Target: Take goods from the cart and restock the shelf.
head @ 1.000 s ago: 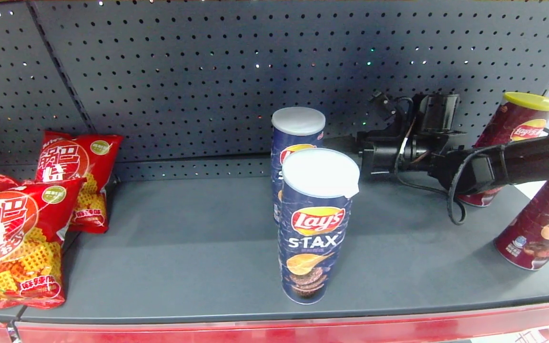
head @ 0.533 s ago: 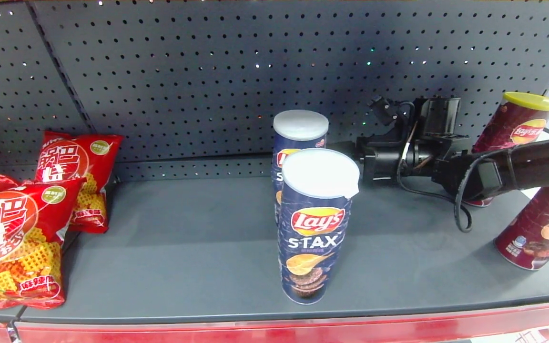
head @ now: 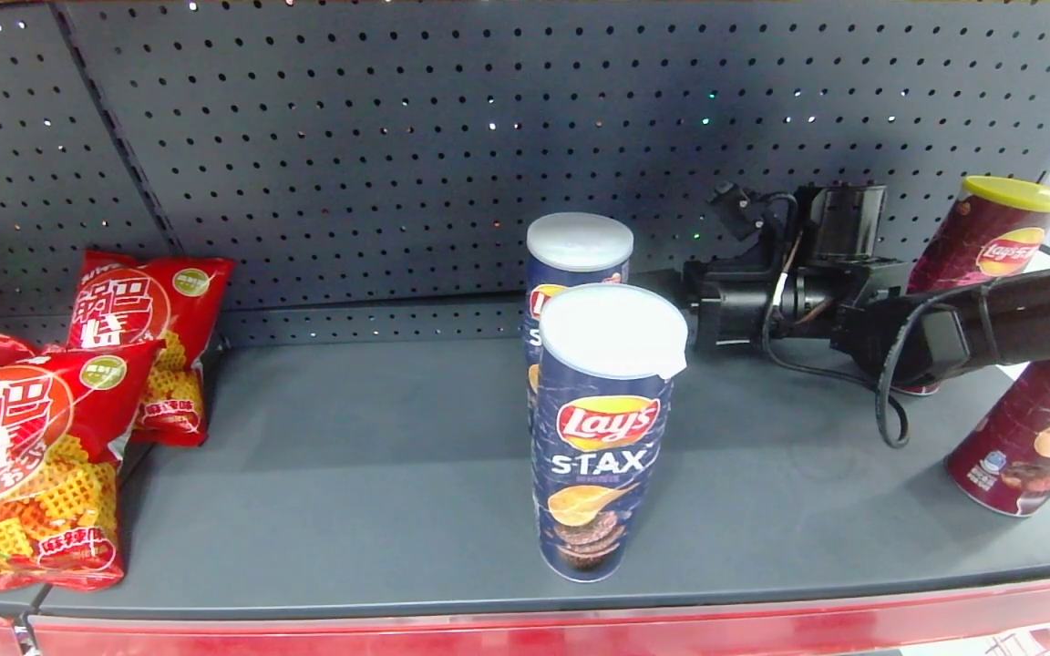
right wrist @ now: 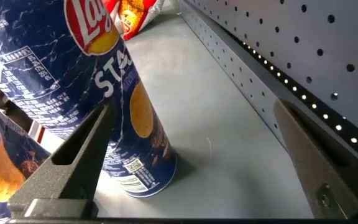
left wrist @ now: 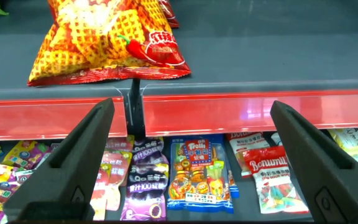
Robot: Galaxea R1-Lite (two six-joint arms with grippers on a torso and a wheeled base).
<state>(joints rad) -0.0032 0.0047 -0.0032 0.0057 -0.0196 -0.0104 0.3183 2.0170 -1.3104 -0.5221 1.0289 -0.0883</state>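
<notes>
Two blue chip cans with white lids stand mid-shelf, the front can (head: 602, 428) hiding most of the rear can (head: 577, 264). My right gripper (head: 666, 284) comes in from the right, level with the rear can's upper part and just to its right. In the right wrist view that gripper (right wrist: 194, 162) is open with nothing between its fingers; the rear can (right wrist: 126, 124) stands upright just beyond one finger (right wrist: 73, 168). My left gripper (left wrist: 191, 168) is open and holds nothing, in front of the shelf's red front edge (left wrist: 229, 112).
Two red chip cans (head: 990, 237) (head: 1026, 437) stand at the shelf's right end. Red snack bags (head: 151, 337) (head: 24, 465) lie at the left. Bare shelf (head: 352, 456) lies between bags and cans. Pegboard (head: 397, 137) backs the shelf. Candy packets (left wrist: 197, 171) fill the lower shelf.
My right gripper has moved a little toward the shelf's front, beside the rear blue can. That can's lid has shifted slightly right. The front can has not moved.
</notes>
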